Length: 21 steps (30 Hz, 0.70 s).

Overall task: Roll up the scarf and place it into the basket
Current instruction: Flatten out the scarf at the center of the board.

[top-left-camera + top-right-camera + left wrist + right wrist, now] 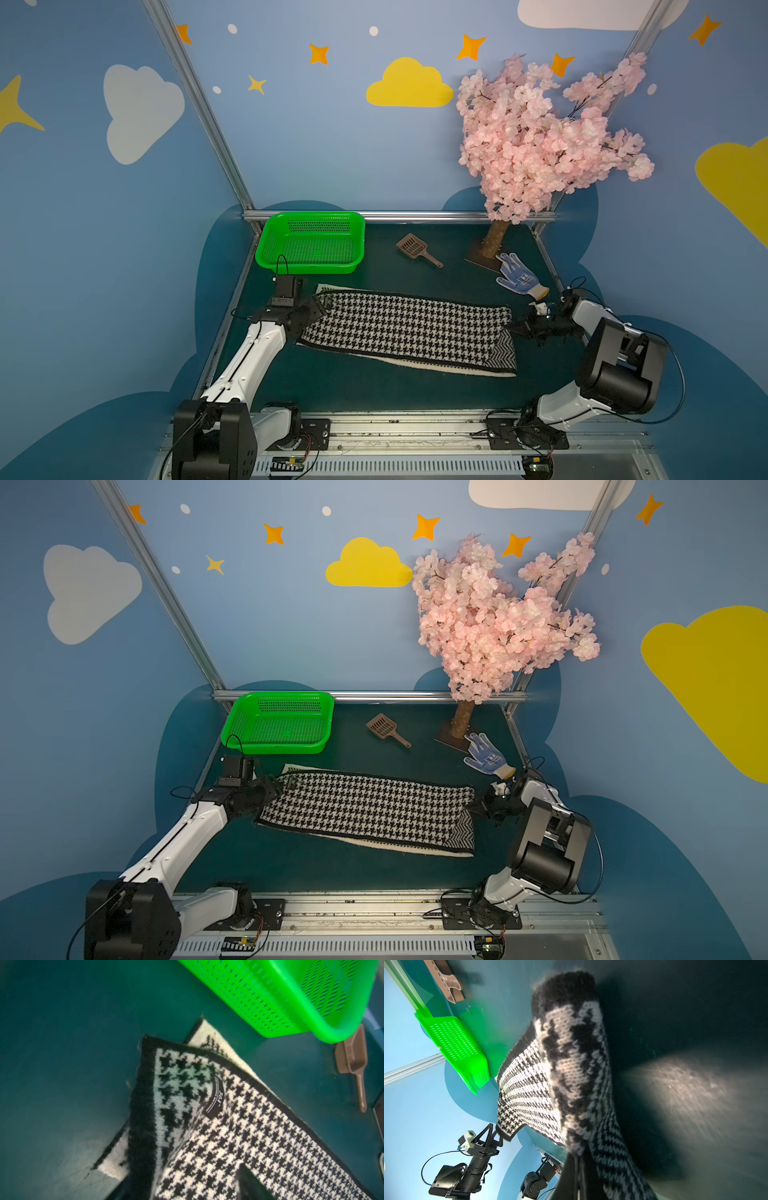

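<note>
From my seat this job has barely begun. The scarf lies flat and doubled across the middle of the table, running from about 9 o'clock to about 3 o'clock. Its houndstooth face is up, with a zigzag strip showing at the 3 o'clock end, and I see no roll started anywhere along it. The basket sits at about 10 o'clock, apart from the scarf, with nothing in it. So, as I judge it, the whole roll and the transfer are left to do. My right gripper is at the scarf's 3 o'clock end, and the right wrist view shows its jaws clamped tight on that edge, the knit bunching out from between them. My left gripper is over the far corner at the 9 o'clock end, by the small black label. A dark finger shows over the cloth in the left wrist view, but I cannot tell whether those jaws are parted or pinching.
</note>
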Each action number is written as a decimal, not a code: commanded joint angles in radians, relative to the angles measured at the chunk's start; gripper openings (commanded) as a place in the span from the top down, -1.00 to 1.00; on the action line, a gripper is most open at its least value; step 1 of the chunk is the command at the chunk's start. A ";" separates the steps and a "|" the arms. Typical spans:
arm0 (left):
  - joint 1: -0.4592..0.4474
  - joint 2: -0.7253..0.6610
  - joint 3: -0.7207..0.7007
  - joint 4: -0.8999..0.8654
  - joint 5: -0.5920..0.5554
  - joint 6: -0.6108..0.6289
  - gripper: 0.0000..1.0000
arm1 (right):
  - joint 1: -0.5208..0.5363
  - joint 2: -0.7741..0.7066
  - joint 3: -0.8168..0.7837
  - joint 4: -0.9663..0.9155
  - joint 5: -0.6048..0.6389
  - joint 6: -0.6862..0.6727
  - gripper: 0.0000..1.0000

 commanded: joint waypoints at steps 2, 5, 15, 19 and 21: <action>0.024 -0.024 0.062 -0.141 -0.085 -0.026 -1.00 | 0.004 -0.002 0.005 0.006 -0.020 -0.008 1.00; 0.102 -0.043 0.092 -0.140 -0.056 -0.045 -1.00 | 0.003 0.001 0.013 0.004 -0.019 -0.008 1.00; 0.149 0.338 0.308 -0.059 0.010 0.071 -0.94 | -0.001 -0.010 0.027 0.008 -0.016 -0.001 1.00; 0.145 0.440 0.296 -0.002 0.048 0.070 -0.89 | -0.001 -0.019 0.019 0.012 -0.019 -0.005 1.00; 0.145 0.464 0.271 0.038 0.058 0.068 -0.85 | -0.001 -0.024 0.009 0.024 -0.024 0.001 1.00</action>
